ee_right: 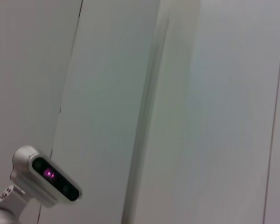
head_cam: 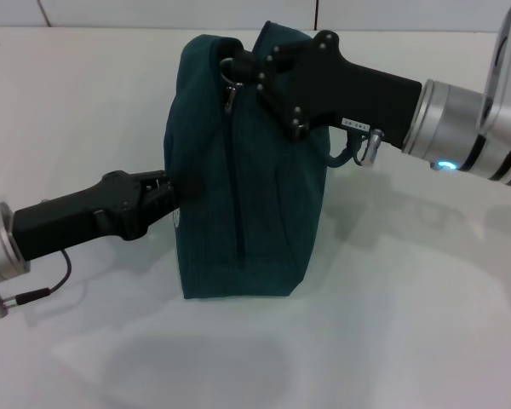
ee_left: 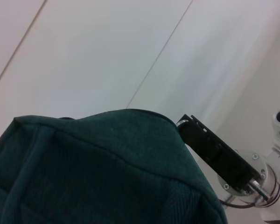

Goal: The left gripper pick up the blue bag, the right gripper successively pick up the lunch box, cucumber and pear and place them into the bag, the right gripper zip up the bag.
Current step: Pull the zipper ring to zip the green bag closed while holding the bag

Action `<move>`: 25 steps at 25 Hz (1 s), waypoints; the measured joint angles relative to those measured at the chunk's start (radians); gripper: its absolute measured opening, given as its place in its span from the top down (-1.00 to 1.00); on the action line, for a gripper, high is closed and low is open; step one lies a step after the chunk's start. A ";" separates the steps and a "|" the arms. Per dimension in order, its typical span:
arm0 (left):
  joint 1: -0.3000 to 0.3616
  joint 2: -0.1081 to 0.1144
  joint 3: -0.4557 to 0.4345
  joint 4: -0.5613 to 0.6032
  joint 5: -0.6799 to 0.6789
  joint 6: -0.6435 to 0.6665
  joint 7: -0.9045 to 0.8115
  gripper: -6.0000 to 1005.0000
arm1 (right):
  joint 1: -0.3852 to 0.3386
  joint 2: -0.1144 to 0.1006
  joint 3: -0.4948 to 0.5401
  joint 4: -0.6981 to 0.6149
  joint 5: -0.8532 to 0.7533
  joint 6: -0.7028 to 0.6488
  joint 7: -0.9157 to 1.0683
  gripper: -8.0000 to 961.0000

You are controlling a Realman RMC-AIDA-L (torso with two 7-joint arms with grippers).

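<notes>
Blue bag [head_cam: 238, 170] stood upright on the white worktop [head_cam: 409, 324], roughly in the middle of the head view, with its zip seam running down the face turned toward the camera; you could not see the lunch box, cucumber or pear anywhere, so they were presumably inside, though the closed fabric hid that.

Your left end effector [head_cam: 172, 189] came in from the robot's left and met the bag's side about halfway up; its fingertips were buried against the cloth, so whether it was pinching fabric or only pressing on it could not be told. Your right end effector [head_cam: 260, 72] lay across the bag's top edge, right by the metal ring zipper pull [head_cam: 228, 72]; its fingers looked drawn together near that ring, but an actual grip on it did not show; the right wrist view gave blank wall and a white camera unit in the lower left corner, and the left wrist view showed teal cloth with the right end effector [ee_left: 196, 130] beyond it.

As a judgement: the bag was soft woven fabric that would buckle and lean rather than resist a pull; with contents it was probably moderately heavy and bottom-weighted. The ring pull was small, hard and likely slippery, best taken through or squarely across the loop; the side panel needed steadying so the zip had something to pull against.
</notes>
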 joint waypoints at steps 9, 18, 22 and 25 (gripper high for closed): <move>0.000 0.000 0.000 0.000 0.006 -0.001 0.014 0.89 | 0.007 -0.003 -0.001 -0.010 -0.005 -0.011 0.074 0.97; -0.001 -0.001 -0.002 0.000 0.006 -0.014 0.015 0.89 | -0.011 -0.004 0.005 -0.015 -0.006 -0.084 0.102 0.97; -0.001 0.000 0.001 0.000 0.013 -0.010 0.015 0.89 | -0.014 -0.005 0.023 -0.016 -0.006 -0.090 0.102 0.97; 0.000 0.000 0.003 0.000 0.016 -0.003 0.015 0.88 | -0.015 -0.005 0.025 -0.013 -0.006 -0.086 0.103 0.97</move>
